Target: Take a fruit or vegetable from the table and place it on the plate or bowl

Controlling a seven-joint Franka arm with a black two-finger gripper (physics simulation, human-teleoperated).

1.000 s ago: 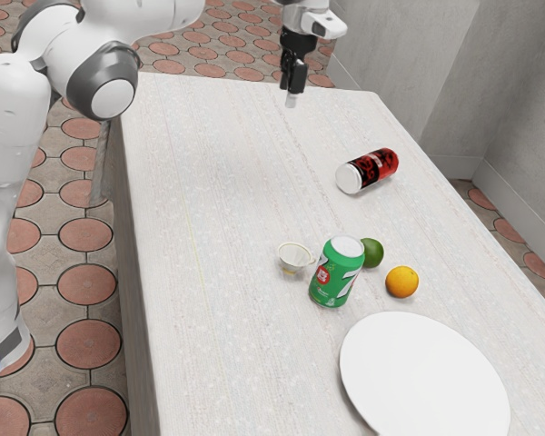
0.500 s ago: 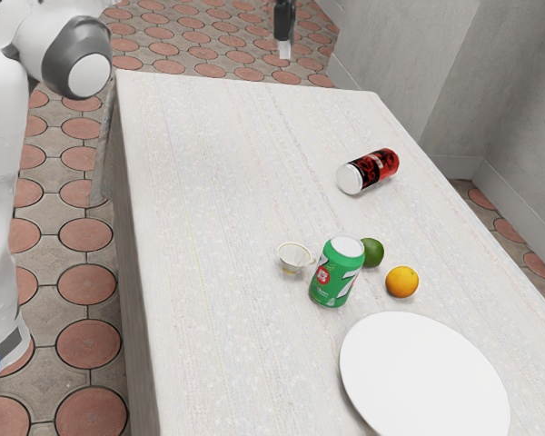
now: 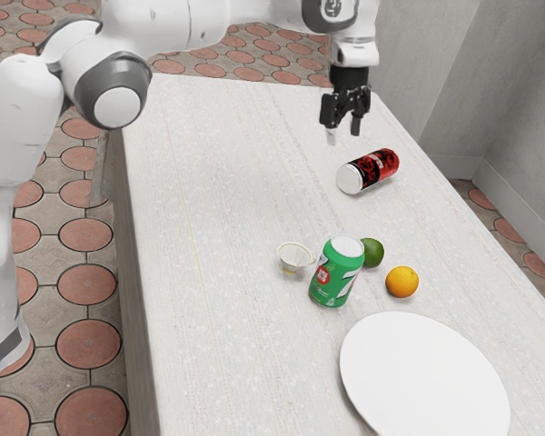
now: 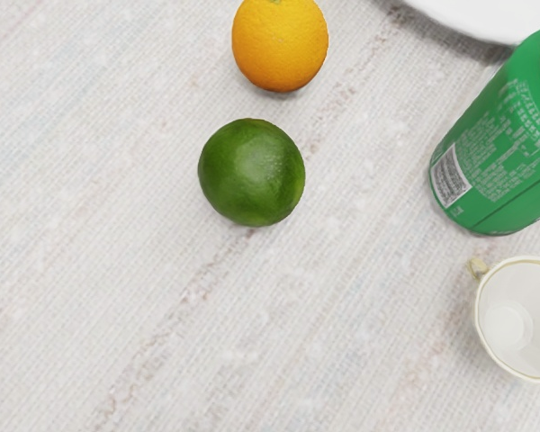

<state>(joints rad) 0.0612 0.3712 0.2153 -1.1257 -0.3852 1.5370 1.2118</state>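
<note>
Exterior view | pale speckled table [image 3: 218,227] | terracotta-tiled floor [image 3: 73,282] | grey walls [image 3: 418,54]

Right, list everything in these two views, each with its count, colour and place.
table: one, pale whitish, across the middle of the exterior view
plate: one, white, on the table at the exterior view's lower right
orange: one, orange, on the table between the plate and the lime
lime: one, green, partly behind the green can in the exterior view
green can: one, green, upright between the cup and the lime
red and black can: one, red and black, lying on its side farther up the table
cup: one, cream white, beside the green can
floor: one, reddish round tiles, around the table
arm: one, white and grey, entering from the exterior view's left
fingers: two, black, apart and empty, above the table near the red and black can
</note>
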